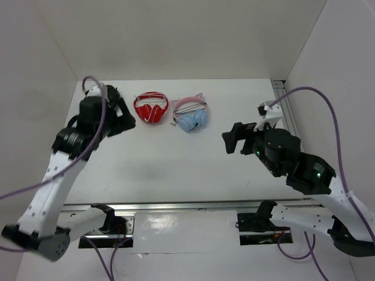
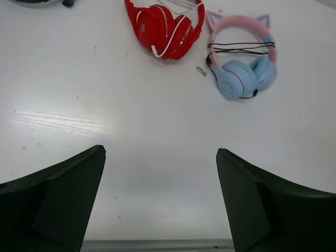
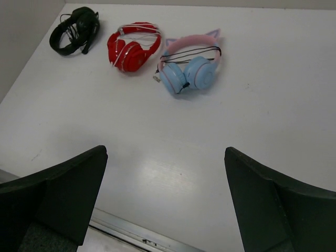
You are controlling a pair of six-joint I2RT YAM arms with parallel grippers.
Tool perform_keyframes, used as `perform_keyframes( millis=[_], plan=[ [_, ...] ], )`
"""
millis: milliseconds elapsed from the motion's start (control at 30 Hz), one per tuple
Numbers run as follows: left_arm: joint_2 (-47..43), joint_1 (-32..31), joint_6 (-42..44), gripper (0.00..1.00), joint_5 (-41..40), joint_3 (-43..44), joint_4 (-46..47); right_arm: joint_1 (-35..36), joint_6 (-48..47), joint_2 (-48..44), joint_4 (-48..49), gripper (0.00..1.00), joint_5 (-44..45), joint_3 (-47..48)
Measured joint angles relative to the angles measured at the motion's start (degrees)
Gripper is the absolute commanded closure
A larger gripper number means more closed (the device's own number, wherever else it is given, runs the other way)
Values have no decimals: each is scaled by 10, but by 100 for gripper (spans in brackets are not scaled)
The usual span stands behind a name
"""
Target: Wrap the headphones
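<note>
The black headphones (image 3: 73,30) lie at the far left of the white table in the right wrist view, their thin cable bunched on them. Only a dark sliver of them (image 2: 37,2) shows at the top left edge of the left wrist view. In the top view my left arm hides them. My left gripper (image 1: 120,117) (image 2: 160,152) is open and empty above bare table, near the headphones. My right gripper (image 1: 231,139) (image 3: 165,151) is open and empty over the right half of the table, far from them.
Red-and-white headphones (image 1: 151,108) (image 2: 165,29) (image 3: 131,46) and light-blue and pink cat-ear headphones (image 1: 191,114) (image 2: 244,63) (image 3: 190,65) lie side by side at the back middle. White walls enclose three sides. A metal rail (image 1: 187,205) runs along the near edge.
</note>
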Motion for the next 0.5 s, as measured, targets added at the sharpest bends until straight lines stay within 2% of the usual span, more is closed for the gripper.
perform_keyframes(
  millis=[100,233,500],
  plan=[
    [-147,-13,0,0,-12,-74,-22,0,21,-38,-74,0,14,24],
    [-276,-15,0,0,-38,-92,-75,-1,38,-93,-139,0,18,31],
    [-343,-19,15,0,-53,-161,-131,-6,56,-129,-199,0,28,16]
  ],
)
